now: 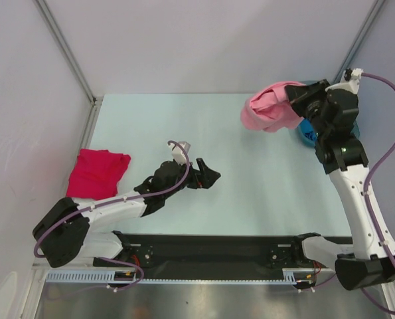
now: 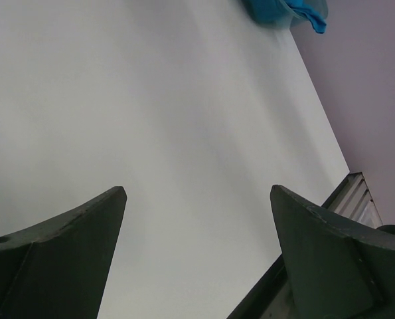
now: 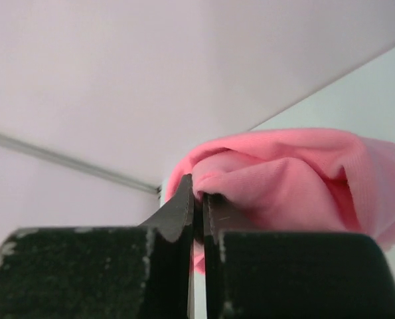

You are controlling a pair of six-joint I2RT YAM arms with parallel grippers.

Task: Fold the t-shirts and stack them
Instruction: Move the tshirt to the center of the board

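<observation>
A light pink t-shirt (image 1: 269,108) hangs bunched in the air at the back right, pinched in my right gripper (image 1: 291,98), which is shut on a fold of it. In the right wrist view the pink t-shirt (image 3: 297,179) bulges over the closed fingertips (image 3: 198,199). A crimson-magenta t-shirt (image 1: 99,172) lies folded on the table at the left. My left gripper (image 1: 210,175) hovers low over the table's middle, open and holding nothing; its fingers (image 2: 84,239) frame bare table. Blue cloth (image 1: 308,133) shows in the tub behind the right arm.
A teal tub (image 2: 277,10) with blue cloth (image 2: 313,18) stands at the table's (image 1: 250,193) back right, partly hidden by the right arm. Grey walls close the table at the back and left. A black rail (image 1: 210,249) runs along the near edge.
</observation>
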